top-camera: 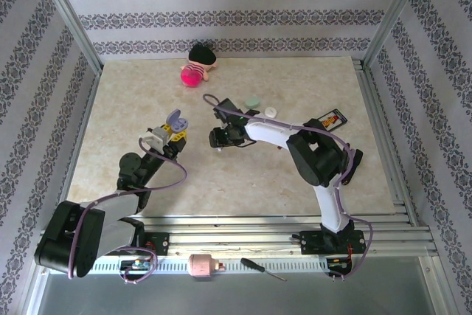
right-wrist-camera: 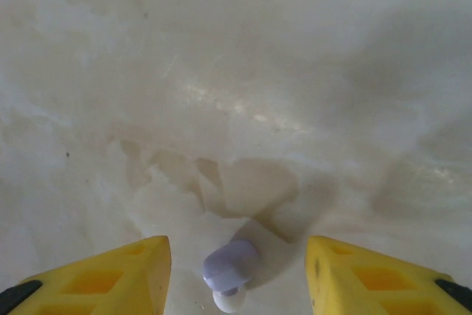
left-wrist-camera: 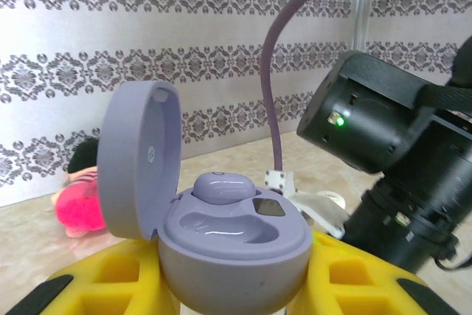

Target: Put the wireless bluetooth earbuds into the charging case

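My left gripper (left-wrist-camera: 236,289) is shut on the base of a lavender charging case (left-wrist-camera: 236,245), held upright with its lid (left-wrist-camera: 136,160) swung open. One lavender earbud (left-wrist-camera: 223,186) sits in the far slot, and the near slot (left-wrist-camera: 225,228) is empty. From above, the case (top-camera: 175,119) and left gripper (top-camera: 170,133) are left of centre. My right gripper (top-camera: 220,138) points down at the table. Its yellow fingers (right-wrist-camera: 110,282) stand open on either side of a second lavender earbud (right-wrist-camera: 231,265) with a white tip, which lies on the table untouched by them.
A pink doll (top-camera: 195,71) lies at the back of the table. A mint case (top-camera: 252,101), a white round piece (top-camera: 271,111) and a dark card (top-camera: 333,119) lie behind the right arm. A screwdriver (top-camera: 263,268) rests on the front rail.
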